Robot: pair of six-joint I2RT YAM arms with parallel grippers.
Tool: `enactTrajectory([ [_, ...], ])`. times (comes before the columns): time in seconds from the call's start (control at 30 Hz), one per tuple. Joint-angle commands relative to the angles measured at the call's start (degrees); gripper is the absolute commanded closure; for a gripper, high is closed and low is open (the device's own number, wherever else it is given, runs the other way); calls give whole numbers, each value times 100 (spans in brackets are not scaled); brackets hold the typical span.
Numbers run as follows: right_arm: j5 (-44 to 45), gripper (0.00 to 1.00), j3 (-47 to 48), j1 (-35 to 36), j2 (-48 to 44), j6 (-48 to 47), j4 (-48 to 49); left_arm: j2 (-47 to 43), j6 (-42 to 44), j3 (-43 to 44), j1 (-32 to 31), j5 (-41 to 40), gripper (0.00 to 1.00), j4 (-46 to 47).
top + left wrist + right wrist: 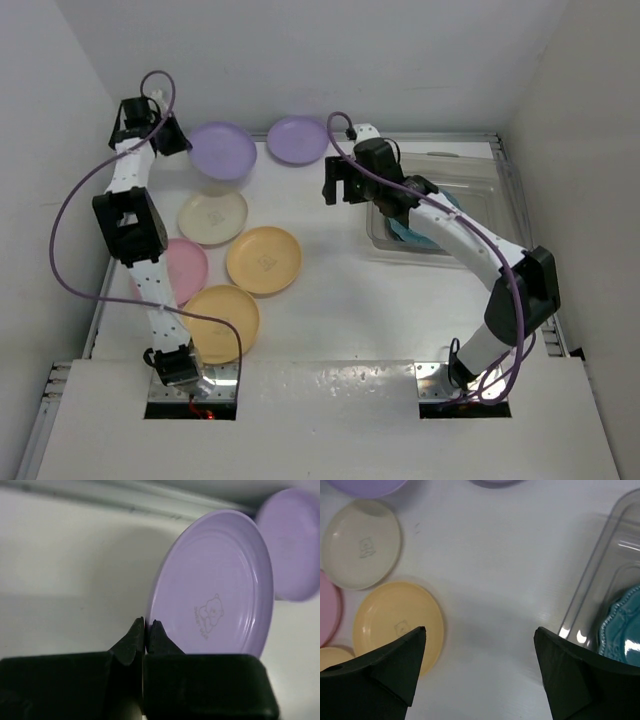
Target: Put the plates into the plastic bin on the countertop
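Note:
My left gripper (pixel 168 137) (pixel 146 622) is shut on the rim of a lavender plate (pixel 222 150) (pixel 215 585) at the far left and holds it tilted, off the countertop (pixel 330 280). The second lavender plate (pixel 298 139) (pixel 295 545) lies just to its right. A cream plate (pixel 212 216) (pixel 361 544), a pink plate (pixel 185 268) (pixel 327 610) and two yellow-orange plates (pixel 264 260) (pixel 395 622) (pixel 222 322) lie on the left. My right gripper (pixel 340 185) (pixel 480 630) is open and empty over bare countertop, left of the clear plastic bin (pixel 470 175) (pixel 600 580). A teal plate (pixel 410 232) (pixel 622 630) lies inside it.
White walls (pixel 300 60) close in the back and both sides. The right arm (pixel 470 245) stretches across the bin and hides part of its inside. Purple cables (pixel 70 220) loop beside both arms.

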Motion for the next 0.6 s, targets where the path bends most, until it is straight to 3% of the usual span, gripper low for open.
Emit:
enactTrajectory([
  [0.0, -862, 13, 501, -147, -150, -121, 299, -1775, 410, -93, -102, 824, 100, 602],
  [0.23, -1733, 7, 817, -499, -62, 203, 826, -3058, 1982, -1102, -1104, 1124, 100, -838],
  [0.43, -2251, 13, 486, -728, -105, 616, 1116, -3464, 2054, -1649, -1930, 781, 100, -1164],
  [0.57, -2103, 16, 98, -702, -185, 775, 1038, -3517, 2002, -1650, -2291, 885, 100, -1278],
])
